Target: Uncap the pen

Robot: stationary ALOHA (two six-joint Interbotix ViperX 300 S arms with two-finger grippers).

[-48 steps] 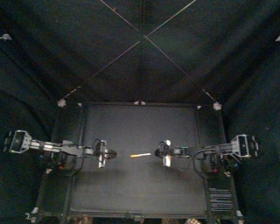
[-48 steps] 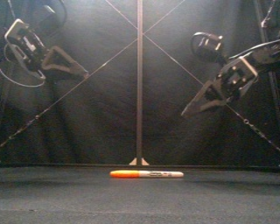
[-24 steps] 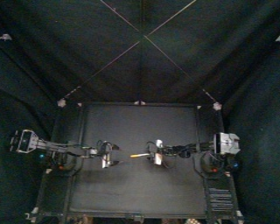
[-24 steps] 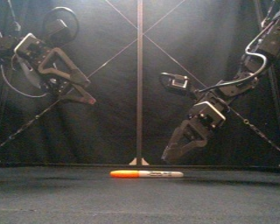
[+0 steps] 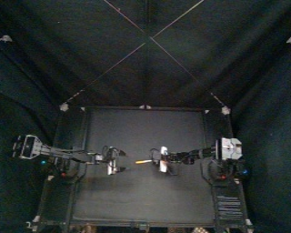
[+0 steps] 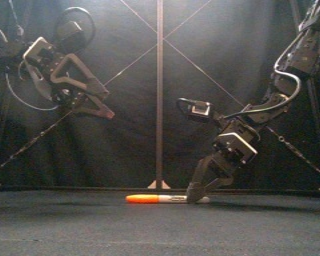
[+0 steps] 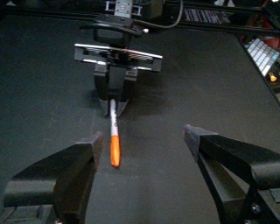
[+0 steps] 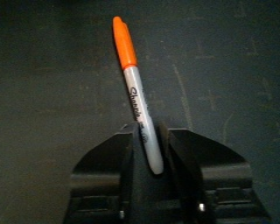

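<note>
An orange-capped marker pen (image 6: 167, 198) with a white barrel lies flat on the black table, cap pointing left. My right gripper (image 6: 196, 194) is down at the table, and its jaws are closing on the barrel end (image 8: 145, 131). The orange cap (image 8: 122, 39) sticks out free beyond the jaws. My left gripper (image 6: 99, 112) hangs open well above the table, left of the pen. In the left wrist view its jaws stand wide apart, with the pen (image 7: 113, 140) and the right gripper (image 7: 116, 74) ahead of them. From above, the pen (image 5: 145, 161) lies between the two grippers.
My right gripper has dropped from mid-air to the table and is closing around the pen's barrel. The left arm has shifted slightly lower and opened wide. The pen has not moved.
</note>
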